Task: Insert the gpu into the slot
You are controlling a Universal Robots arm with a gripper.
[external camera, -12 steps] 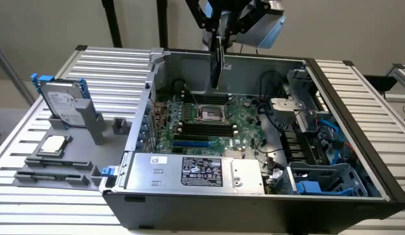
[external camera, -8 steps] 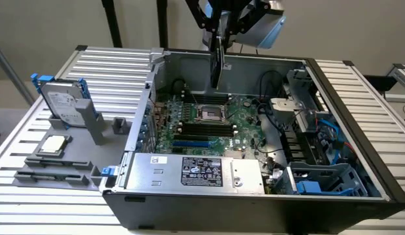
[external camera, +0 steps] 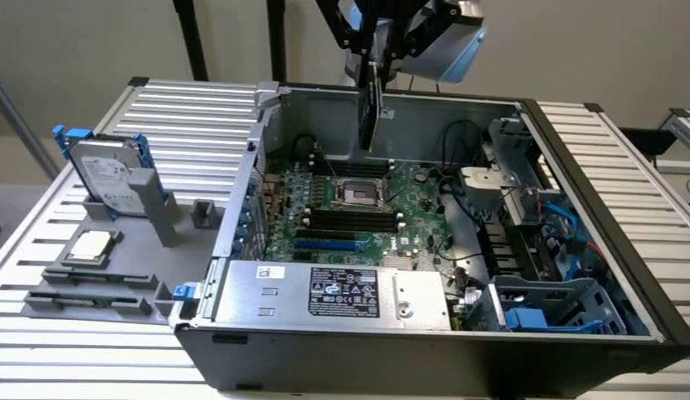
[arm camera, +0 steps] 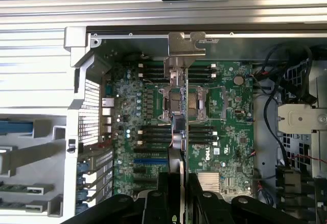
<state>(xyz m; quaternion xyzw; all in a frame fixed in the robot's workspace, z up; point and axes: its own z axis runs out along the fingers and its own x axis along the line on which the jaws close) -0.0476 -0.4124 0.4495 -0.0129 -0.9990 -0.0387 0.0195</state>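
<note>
The pincer (external camera: 373, 46) is clenched on the gpu (external camera: 370, 108), hanging it upright over the open computer case (external camera: 322, 367), probably to clear its walls, well apart from the blue slot (external camera: 326, 247) on the motherboard (external camera: 417, 200) below.

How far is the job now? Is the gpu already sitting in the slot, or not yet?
Done: the gpu has been picked up. In hand: the gripper is shut on it and holds it on edge, high above the motherboard inside the open case. Left: the blue slot is empty, so the card is not yet inserted.
</note>
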